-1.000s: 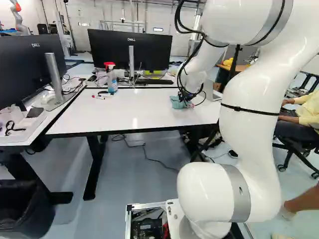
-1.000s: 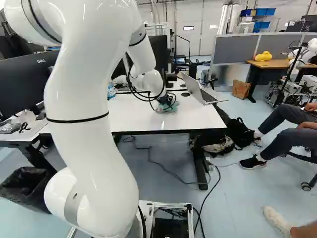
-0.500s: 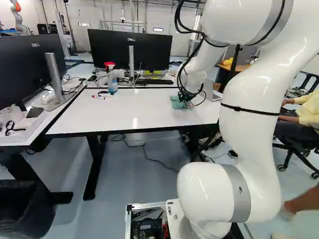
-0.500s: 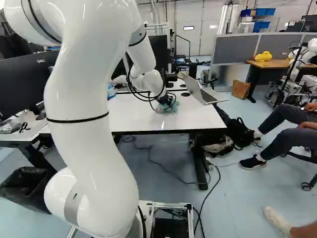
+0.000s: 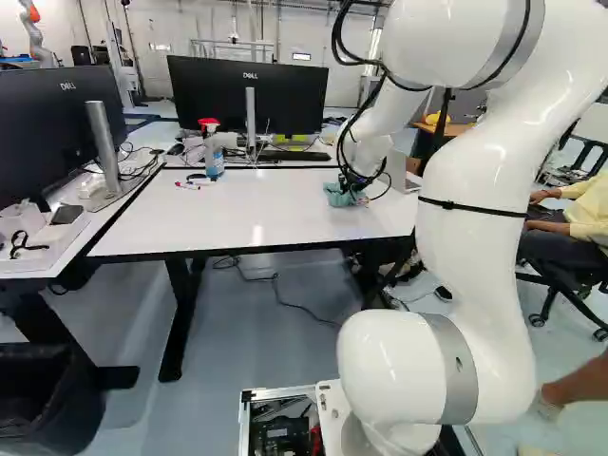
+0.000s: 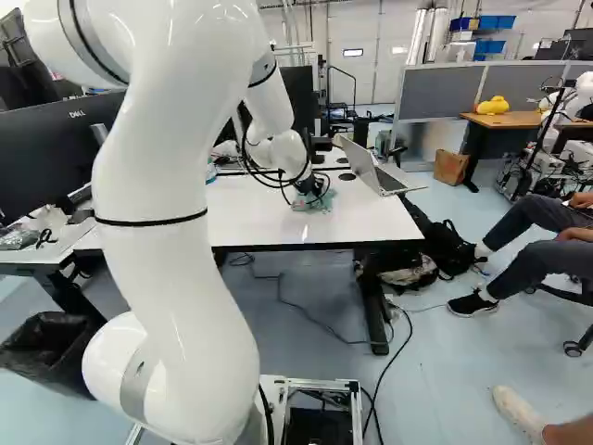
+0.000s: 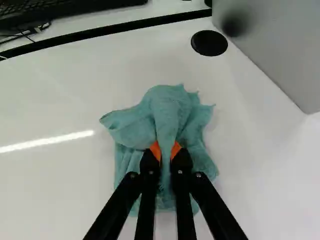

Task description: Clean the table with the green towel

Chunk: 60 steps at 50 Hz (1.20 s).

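One hand (image 6: 308, 188) pinches one green towel (image 7: 167, 107); one table (image 5: 256, 214) beneath.

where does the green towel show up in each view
Left base view: green towel a little right of middle, on the table.
Right base view: just right of middle.
Wrist view: held in the gripper.
Shared landmark: the silver laptop, in all three.
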{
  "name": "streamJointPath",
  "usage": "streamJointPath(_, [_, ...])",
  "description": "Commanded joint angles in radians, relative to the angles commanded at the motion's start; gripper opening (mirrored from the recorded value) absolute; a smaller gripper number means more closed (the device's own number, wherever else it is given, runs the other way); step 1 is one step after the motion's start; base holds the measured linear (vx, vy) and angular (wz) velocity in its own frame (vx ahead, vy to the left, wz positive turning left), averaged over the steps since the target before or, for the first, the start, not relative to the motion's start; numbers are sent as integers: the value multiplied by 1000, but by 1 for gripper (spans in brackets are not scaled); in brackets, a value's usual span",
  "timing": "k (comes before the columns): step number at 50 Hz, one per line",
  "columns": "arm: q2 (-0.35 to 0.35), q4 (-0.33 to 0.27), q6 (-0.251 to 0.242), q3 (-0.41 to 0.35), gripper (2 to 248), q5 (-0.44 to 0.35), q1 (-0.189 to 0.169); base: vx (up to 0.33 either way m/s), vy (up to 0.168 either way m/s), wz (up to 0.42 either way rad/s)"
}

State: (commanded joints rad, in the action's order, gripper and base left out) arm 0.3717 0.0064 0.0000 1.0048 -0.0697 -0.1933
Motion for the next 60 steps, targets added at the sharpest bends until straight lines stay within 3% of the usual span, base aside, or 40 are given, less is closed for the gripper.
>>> streamJointPath(26, [4,0,0,6,40,0,-74,0,0,0])
streamJointPath(60, [-111,0,0,-137,40,0,-137,0,0,0])
